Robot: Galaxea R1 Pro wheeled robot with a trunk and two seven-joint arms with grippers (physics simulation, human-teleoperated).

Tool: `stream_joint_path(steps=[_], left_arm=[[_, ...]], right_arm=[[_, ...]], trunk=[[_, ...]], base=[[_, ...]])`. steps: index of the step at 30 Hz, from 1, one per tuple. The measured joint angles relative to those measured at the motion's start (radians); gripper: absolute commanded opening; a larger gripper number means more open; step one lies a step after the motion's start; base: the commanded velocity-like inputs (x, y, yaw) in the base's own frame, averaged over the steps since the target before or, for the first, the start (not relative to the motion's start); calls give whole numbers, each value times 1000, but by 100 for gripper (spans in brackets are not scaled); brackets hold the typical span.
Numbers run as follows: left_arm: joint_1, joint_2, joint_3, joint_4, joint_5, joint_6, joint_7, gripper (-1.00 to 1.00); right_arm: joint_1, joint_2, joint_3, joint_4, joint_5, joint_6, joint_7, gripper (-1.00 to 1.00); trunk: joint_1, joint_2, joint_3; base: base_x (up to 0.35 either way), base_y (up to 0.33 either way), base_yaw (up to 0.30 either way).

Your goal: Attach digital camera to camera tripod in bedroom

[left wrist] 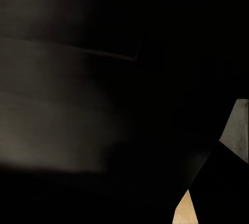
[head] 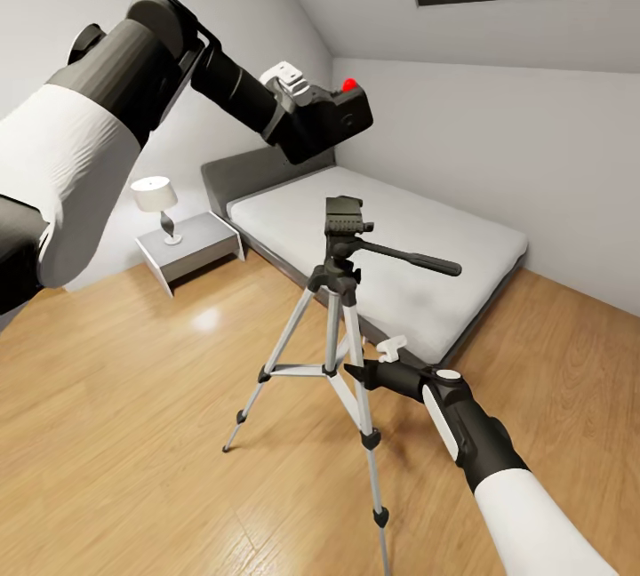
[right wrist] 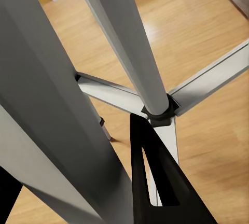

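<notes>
Standing upright on the light wood floor (head: pixel 116 398), camera tripod (head: pixel 333 327) in front of the grey bed (head: pixel 400 247); black head and long handle on top, bare; left gripper (head: pixel 311 127) raised up high, clamped on the digital camera (head: pixel 342 118), red dot up, held above and apart from the tripod head; right gripper (head: pixel 360 373) low against a silver leg near the centre brace, one dark finger (right wrist: pixel 155 182) beside the leg; whether it grips, cannot tell; nightstand (head: pixel 191 247) with lamp (head: pixel 158 203) left of the bed.
</notes>
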Motion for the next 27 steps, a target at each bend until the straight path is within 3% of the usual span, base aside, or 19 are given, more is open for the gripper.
stream_joint_path(steps=[10, 21, 26, 27], left_arm=[[1, -2, -4, -57, 8, -6, -45, -100], [1, -27, -16, -65, 6, -14, -95, -100], [2, -41, -62, -64, 0, -13, -95, -100], [1, -44, -87, -64, -1, -13, -95, -100]], right_arm=[[0, 0, 0, 0, -2, 0, -1, -100], [0, 0, 0, 0, -2, 0, -2, -100], [0, 0, 2, -3, 8, 1, -1, -100], [0, 0, 2, -4, 8, 1, -1, -100]], trunk=[[0, 0, 0], [0, 0, 0], [0, 0, 0], [0, 0, 0]], base=[[0, 0, 0], [0, 0, 0], [0, 0, 0], [0, 0, 0]])
